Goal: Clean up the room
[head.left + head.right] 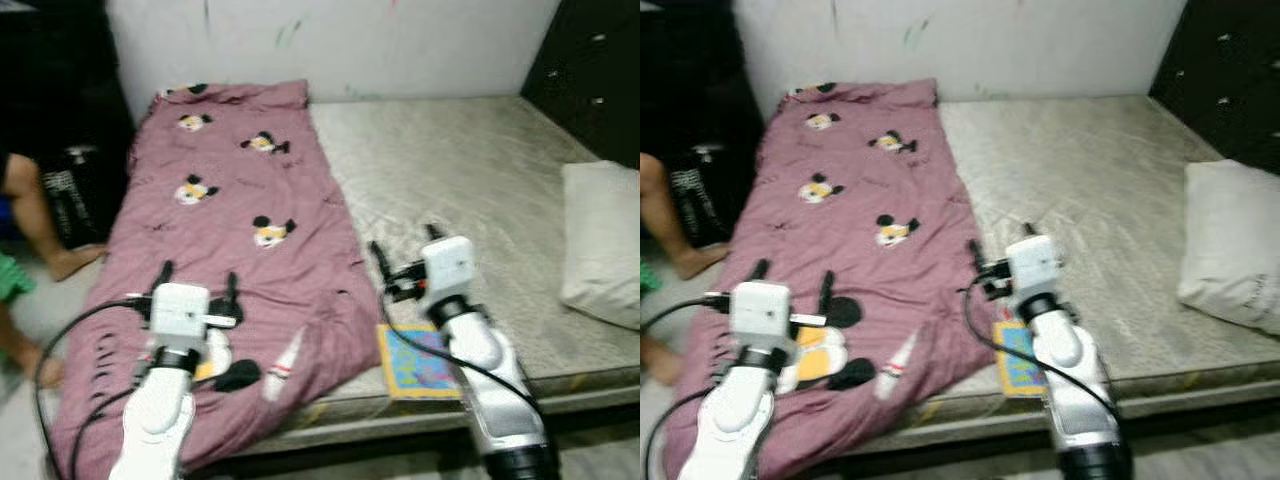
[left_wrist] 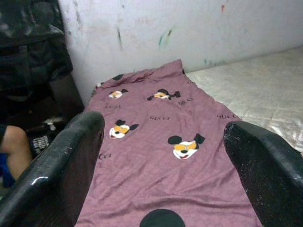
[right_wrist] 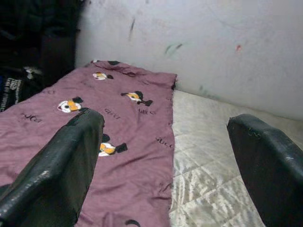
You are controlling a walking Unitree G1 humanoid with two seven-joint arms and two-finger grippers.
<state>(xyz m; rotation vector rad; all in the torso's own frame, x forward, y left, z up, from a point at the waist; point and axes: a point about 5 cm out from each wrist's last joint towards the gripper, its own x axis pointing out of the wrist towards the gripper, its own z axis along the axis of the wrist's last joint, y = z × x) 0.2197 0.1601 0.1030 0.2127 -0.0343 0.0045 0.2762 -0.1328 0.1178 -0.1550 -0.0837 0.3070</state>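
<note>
A pink blanket (image 1: pixel 240 200) printed with cartoon mouse heads lies spread along the left side of a bare grey mattress (image 1: pixel 450 170), its near end hanging over the bed's front edge. My left gripper (image 1: pixel 198 280) hovers open over the blanket's near end, nothing between its fingers (image 2: pixel 71 151). My right gripper (image 1: pixel 405 245) is open above the mattress just right of the blanket's edge, also holding nothing. A colourful flat book (image 1: pixel 420 362) lies at the mattress's front edge under my right arm. A white pillow (image 1: pixel 603 240) rests at the right.
A person's bare leg (image 1: pixel 35 215) and foot are on the floor left of the bed, beside dark clutter. A dark cabinet (image 1: pixel 590 70) stands at the back right. A marked white wall (image 1: pixel 350 40) runs behind the bed.
</note>
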